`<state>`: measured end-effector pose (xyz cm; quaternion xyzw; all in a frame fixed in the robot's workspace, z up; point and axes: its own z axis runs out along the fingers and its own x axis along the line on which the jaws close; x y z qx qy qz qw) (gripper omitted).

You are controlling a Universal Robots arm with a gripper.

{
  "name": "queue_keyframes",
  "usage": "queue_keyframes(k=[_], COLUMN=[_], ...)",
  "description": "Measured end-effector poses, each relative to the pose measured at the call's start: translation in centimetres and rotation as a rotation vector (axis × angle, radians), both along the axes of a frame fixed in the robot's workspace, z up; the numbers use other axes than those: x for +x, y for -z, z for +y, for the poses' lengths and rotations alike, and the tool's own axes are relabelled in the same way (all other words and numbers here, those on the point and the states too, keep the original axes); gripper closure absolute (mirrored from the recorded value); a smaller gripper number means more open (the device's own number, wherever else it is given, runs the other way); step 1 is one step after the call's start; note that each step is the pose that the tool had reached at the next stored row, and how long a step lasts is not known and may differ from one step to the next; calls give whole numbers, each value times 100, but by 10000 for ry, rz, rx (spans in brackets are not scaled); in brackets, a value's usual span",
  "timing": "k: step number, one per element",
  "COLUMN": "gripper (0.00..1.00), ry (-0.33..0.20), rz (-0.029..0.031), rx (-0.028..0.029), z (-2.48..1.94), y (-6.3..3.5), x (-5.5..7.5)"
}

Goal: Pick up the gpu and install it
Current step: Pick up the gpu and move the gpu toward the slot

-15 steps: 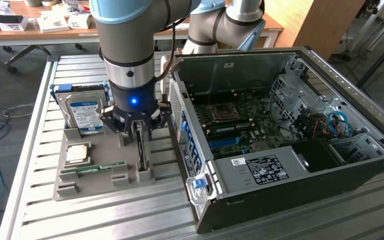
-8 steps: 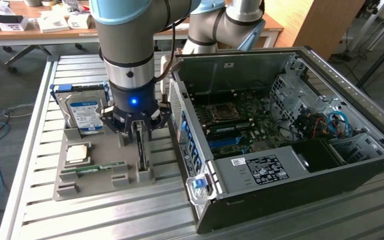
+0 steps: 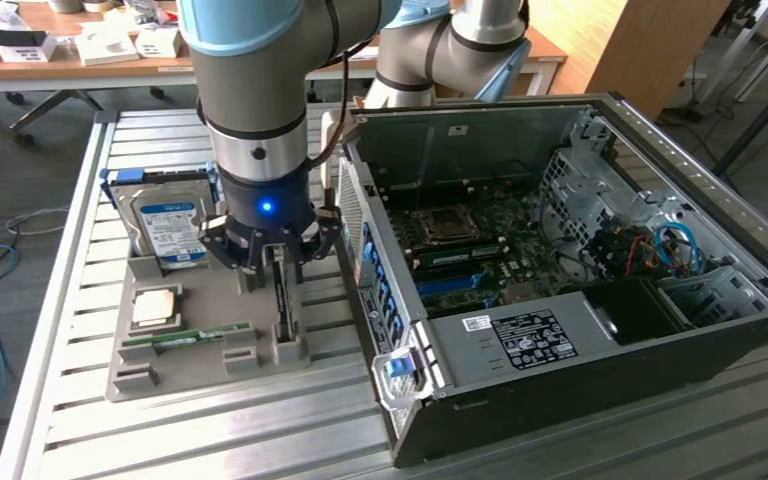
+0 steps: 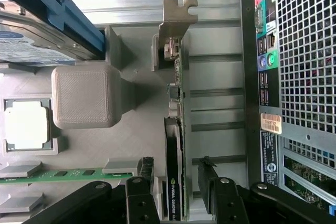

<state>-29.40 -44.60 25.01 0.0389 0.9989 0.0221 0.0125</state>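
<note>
The gpu (image 3: 283,312) is a thin dark card standing on its edge in a slot of the grey holder (image 3: 157,372). In the wrist view the gpu (image 4: 174,150) runs edge-on, with its pale metal bracket (image 4: 177,17) at the far end. My gripper (image 3: 275,265) hangs straight over the card's rear end. It is open: the gripper (image 4: 176,167) has one black fingertip on each side of the card, and a gap shows on both sides. Nothing is held.
On the holder also sit a silver hard drive (image 3: 171,225) with a blue-white label, a CPU (image 3: 157,305) and a green RAM stick (image 3: 204,335). The open computer case (image 3: 558,260) lies close on the exterior view's right, its rear panel (image 4: 294,77) beside the card.
</note>
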Motion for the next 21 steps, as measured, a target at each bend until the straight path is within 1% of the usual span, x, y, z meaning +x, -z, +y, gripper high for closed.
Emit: queue_keyframes(k=[10,16,21], gripper=[53,53,53], ry=[0,0,0], rz=[0,0,-1], rx=[0,0,3], z=[0,0,14], y=[86,91,94], x=[0,0,0])
